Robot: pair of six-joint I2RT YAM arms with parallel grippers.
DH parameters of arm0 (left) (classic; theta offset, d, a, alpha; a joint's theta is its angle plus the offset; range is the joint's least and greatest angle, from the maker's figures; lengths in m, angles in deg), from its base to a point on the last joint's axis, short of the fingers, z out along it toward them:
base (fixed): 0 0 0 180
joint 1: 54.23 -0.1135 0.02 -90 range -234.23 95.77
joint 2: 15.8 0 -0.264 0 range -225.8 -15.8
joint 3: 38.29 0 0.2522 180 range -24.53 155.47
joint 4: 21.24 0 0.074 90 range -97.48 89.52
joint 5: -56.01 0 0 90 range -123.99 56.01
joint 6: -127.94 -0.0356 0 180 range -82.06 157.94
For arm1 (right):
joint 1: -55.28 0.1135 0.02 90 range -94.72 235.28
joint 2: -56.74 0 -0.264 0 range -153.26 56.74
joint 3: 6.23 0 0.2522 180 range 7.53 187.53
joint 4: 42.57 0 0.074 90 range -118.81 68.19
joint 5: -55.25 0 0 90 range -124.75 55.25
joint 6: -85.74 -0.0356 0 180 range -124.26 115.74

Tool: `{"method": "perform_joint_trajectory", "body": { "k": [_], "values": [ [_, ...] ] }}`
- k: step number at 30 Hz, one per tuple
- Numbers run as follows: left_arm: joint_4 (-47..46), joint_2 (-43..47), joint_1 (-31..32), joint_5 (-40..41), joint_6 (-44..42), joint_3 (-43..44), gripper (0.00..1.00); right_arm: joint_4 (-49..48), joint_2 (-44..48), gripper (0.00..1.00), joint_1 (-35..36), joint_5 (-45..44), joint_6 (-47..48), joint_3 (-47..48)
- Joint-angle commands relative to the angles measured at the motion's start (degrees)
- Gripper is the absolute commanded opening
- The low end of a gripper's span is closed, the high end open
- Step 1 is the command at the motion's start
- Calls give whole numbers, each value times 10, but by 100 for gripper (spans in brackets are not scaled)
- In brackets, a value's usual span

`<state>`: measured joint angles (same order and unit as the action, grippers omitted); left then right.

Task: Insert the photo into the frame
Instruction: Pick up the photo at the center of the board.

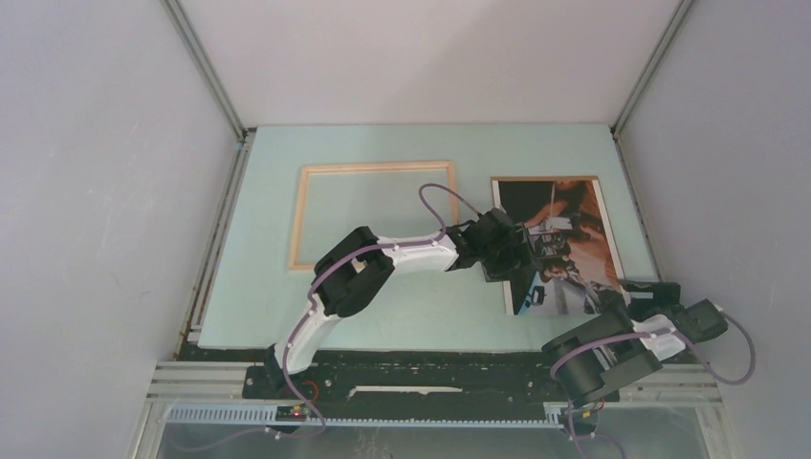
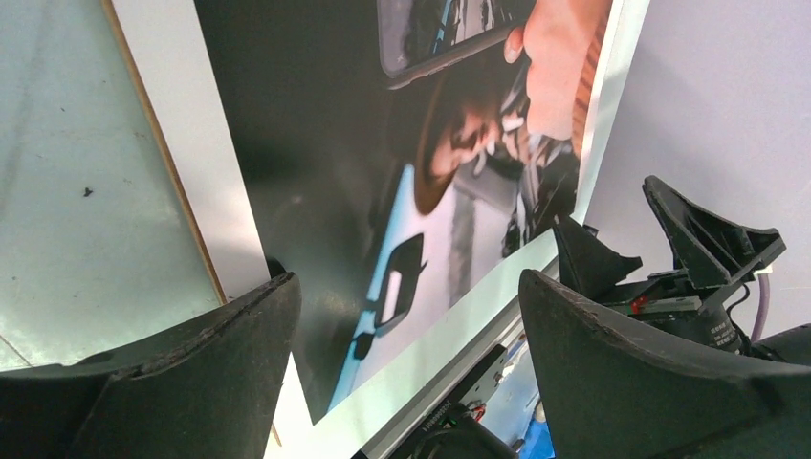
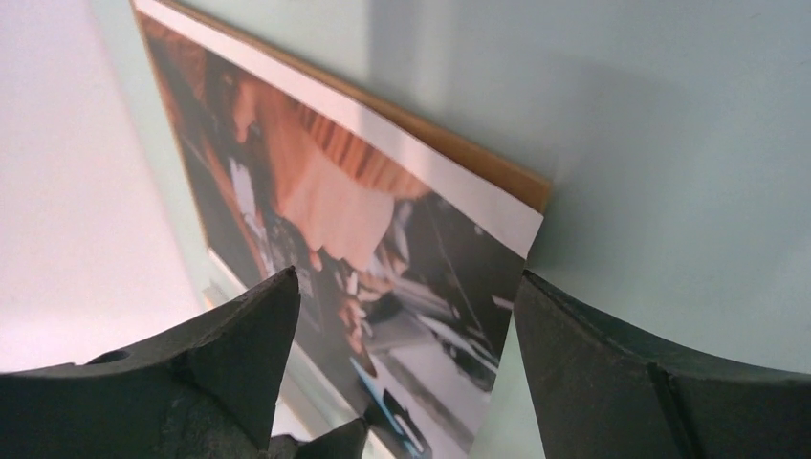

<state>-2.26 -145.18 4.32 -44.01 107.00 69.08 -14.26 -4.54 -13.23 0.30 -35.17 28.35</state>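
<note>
**Photo sits at 3 o'clock of the frame, both grippers wide open, nothing held**

Top view as your clock. The photo (image 1: 574,220) lies picture-side up on the table (image 1: 383,306), right half, long axis running 12–6. The frame (image 1: 375,166) lies at the photo's 9 o'clock, pale wood face up, apart from it w/ bare table between. Its long axis looks to run 9–3, so I judge the print is a quarter turn off from the opening. Plan for a rotate as well as a slide toward 9.

Left gripper (image 2: 402,292): jaws spread wide, no grip. It hangs over the photo's 9 o'clock edge, about mid-length, w/ the print's dark face and white border showing between the fingers. Can't tell if a fingertip touches the print.

Right gripper (image 3: 406,287): also spread wide, holding nothing. It sits near the photo's 5 o'clock corner, and its wrist cam looks at a white-bordered corner of the print w/ brown backing showing at the edge.

Left arm is nearer the frame and already lies between the two, so it's prob the one to carry. The print looks flat on the table, so getting a finger under an edge is the hard bit.
</note>
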Motion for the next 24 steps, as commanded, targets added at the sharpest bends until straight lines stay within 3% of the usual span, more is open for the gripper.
{"method": "perform_joint_trajectory", "body": {
  "k": [1, 9, 15, 24],
  "values": [
    [41, -23, 3, 14, -1, 19, 95, -20, 28, 88, 4, 73, 11, -6],
    [54, -15, 3, 27, -23, 24, 95, 6, 102, 85, 6, 85, 1, -4],
    [58, -10, 2, 31, -35, 26, 95, -47, 74, 79, 26, 90, -12, -9],
    [58, -1, 2, 31, -68, 28, 100, -82, 46, 54, 112, 20, -22, -14]
  ]
}}
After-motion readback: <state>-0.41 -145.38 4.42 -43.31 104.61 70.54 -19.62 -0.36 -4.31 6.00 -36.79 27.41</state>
